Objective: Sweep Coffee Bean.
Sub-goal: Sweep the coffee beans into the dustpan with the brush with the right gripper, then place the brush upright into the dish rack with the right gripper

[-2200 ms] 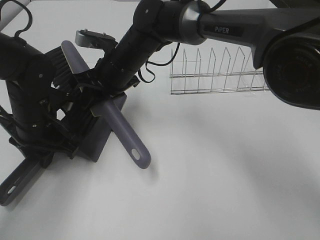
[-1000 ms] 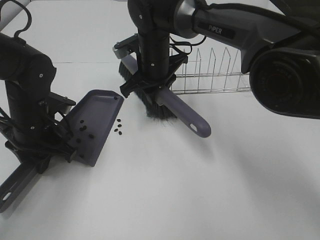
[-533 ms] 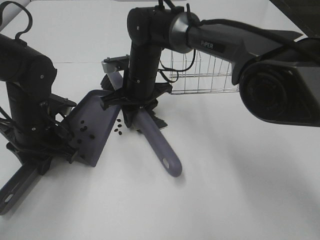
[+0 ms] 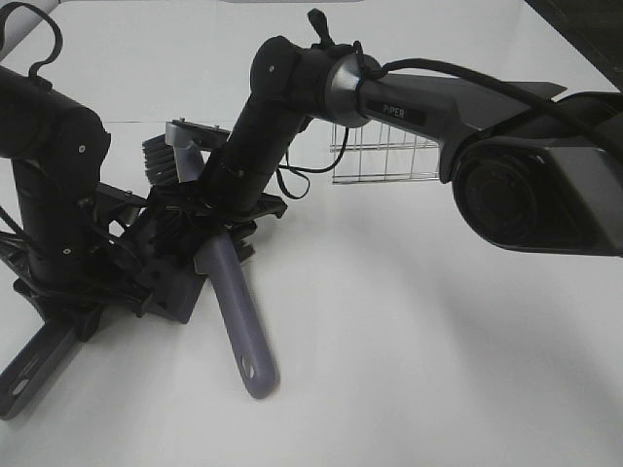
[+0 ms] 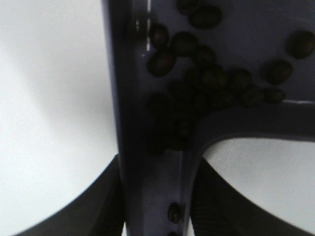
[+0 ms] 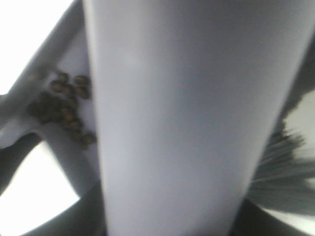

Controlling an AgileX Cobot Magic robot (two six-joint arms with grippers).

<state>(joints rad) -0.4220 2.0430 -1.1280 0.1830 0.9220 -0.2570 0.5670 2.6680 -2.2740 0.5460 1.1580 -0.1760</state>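
The coffee beans lie piled in the rear corner of the purple-grey dustpan; the right wrist view also catches that heap of beans. In the high view the brush and arm hide them. My left gripper is shut on the dustpan's handle, and the pan rests on the table at the left. My right gripper reaches across and is shut on the brush handle, which lies over the pan. The bristles point to the far left.
A wire dish rack stands behind the right arm at the back centre. The white table stretches to the right and front. The left arm's wrist and gripper are just left of the dustpan.
The right arm swung the brush leftward from in front of the pan's lip to over the pan. The loose beans that lay before the lip no longer show there. The dustpan stayed put.
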